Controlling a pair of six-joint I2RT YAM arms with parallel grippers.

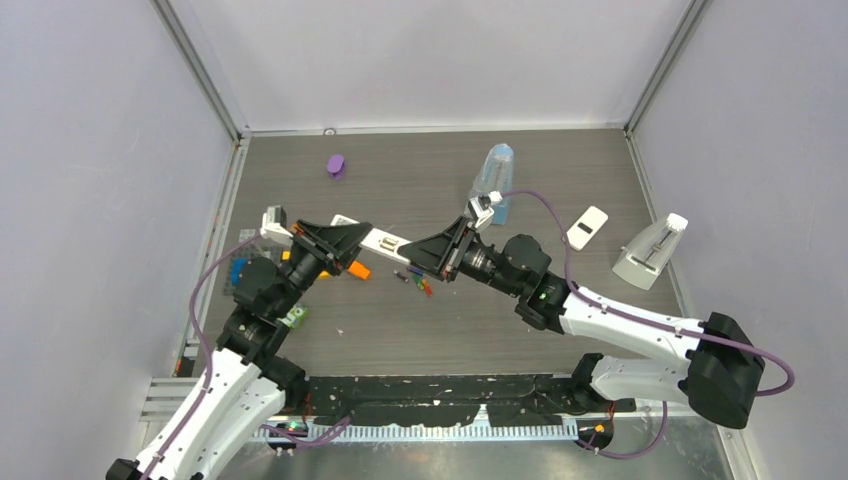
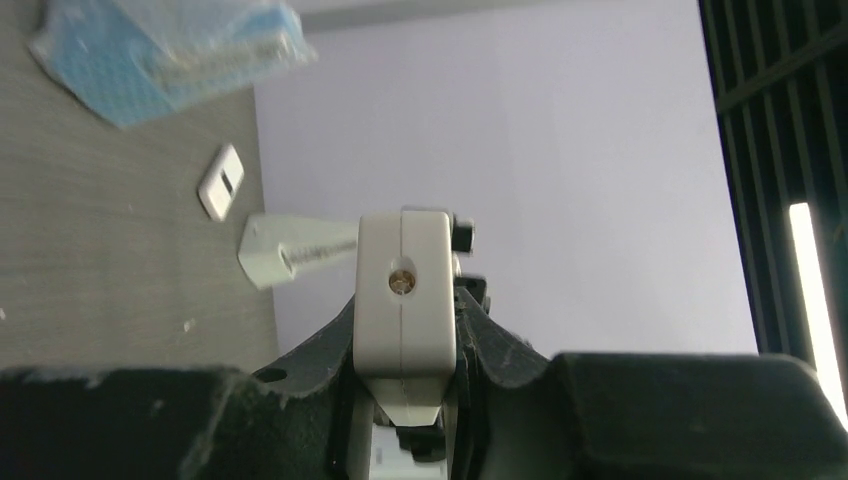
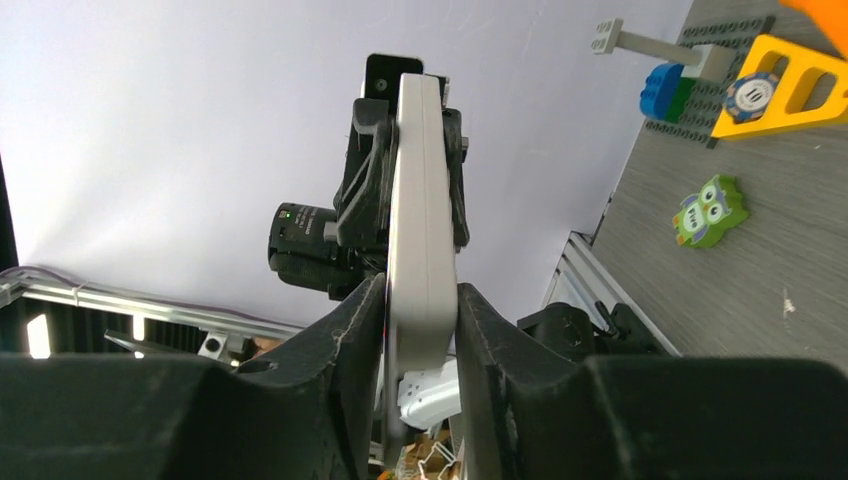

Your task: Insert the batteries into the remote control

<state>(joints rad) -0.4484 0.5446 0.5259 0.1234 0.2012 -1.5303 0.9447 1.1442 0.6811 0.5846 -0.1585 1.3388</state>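
The white remote control hangs above the table, held level between both grippers. My left gripper is shut on its left end; in the left wrist view that end fills the gap between the jaws of the left gripper. My right gripper is shut on the right end, and the remote runs edge-on away from the right gripper. The batteries, small dark, red and green cells, lie loose on the table just below the remote. Neither gripper touches them.
A purple piece and a clear blue pack lie at the back. A small white plate and a white wedge lie to the right. An orange piece, a blue block and a green owl lie at the left.
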